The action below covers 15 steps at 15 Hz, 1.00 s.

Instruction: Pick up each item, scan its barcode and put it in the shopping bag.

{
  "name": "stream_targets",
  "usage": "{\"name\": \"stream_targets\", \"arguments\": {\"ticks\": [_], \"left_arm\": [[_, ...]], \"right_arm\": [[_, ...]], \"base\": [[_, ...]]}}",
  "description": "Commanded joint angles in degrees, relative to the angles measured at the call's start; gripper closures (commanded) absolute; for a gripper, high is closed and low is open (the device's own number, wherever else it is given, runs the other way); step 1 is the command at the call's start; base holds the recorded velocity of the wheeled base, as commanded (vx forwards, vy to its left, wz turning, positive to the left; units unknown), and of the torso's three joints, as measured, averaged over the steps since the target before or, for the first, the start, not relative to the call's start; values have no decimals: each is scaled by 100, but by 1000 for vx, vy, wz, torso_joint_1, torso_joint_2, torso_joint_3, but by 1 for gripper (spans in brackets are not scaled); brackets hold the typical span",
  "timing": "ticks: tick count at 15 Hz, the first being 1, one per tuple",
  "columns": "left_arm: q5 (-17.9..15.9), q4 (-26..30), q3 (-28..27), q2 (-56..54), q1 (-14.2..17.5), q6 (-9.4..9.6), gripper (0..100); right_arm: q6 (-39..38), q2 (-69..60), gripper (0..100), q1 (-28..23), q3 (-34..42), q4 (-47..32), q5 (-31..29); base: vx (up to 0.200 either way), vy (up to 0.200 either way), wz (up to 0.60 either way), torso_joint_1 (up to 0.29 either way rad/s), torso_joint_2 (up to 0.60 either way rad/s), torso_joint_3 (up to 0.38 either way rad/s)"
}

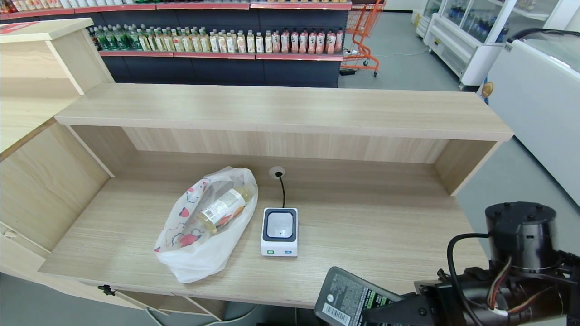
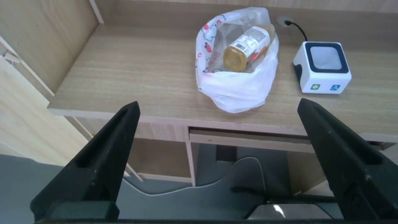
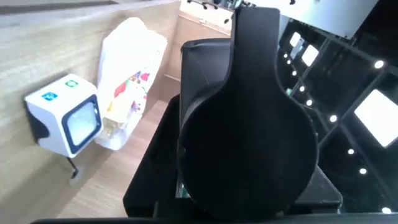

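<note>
A white shopping bag [image 1: 204, 226] with cartoon prints lies open on the wooden counter [image 1: 362, 226], and a yellow drink bottle [image 1: 224, 208] rests inside it. A white barcode scanner [image 1: 279, 232] with a dark glass top stands just right of the bag. My right gripper [image 1: 392, 312] hangs off the counter's front right edge, shut on a dark flat package [image 1: 346, 296] whose barcode label faces up. The package [image 3: 249, 143] looms large in the right wrist view, with the scanner [image 3: 65, 121] and bag [image 3: 130, 81] beyond it. My left gripper [image 2: 219, 112] is open and empty, raised in front of the counter, facing the bag [image 2: 236, 68].
A raised wooden ledge [image 1: 281, 111] runs over the back of the counter, with side walls at left and right. The scanner's cable [image 1: 283, 190] goes to a hole in the counter. Store shelves of bottles [image 1: 217, 40] and a chest freezer [image 1: 539, 95] stand beyond.
</note>
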<state>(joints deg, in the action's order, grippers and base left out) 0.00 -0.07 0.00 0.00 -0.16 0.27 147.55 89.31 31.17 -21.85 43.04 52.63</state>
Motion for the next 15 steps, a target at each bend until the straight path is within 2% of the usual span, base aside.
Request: {"name": "stream_targets", "arguments": {"ticks": [1,8,11,15], "left_arm": [[0,-1,0,9,-2,0,0],[0,-1,0,9,-2,0,0],[0,-1,0,9,7,0,0],[0,-1,0,9,-2,0,0]], "right_arm": [[1,210,100,3,-153,231,2],[1,772,100,65,-856,784,-24],[-7,1036,100,311,-1129,802,-24],[-16,1238,100,390,-1322,802,-24]], "base": [[0,0,0,0,0,0],[0,0,0,0,0,0],[0,0,0,0,0,0],[0,0,0,0,0,0]]}}
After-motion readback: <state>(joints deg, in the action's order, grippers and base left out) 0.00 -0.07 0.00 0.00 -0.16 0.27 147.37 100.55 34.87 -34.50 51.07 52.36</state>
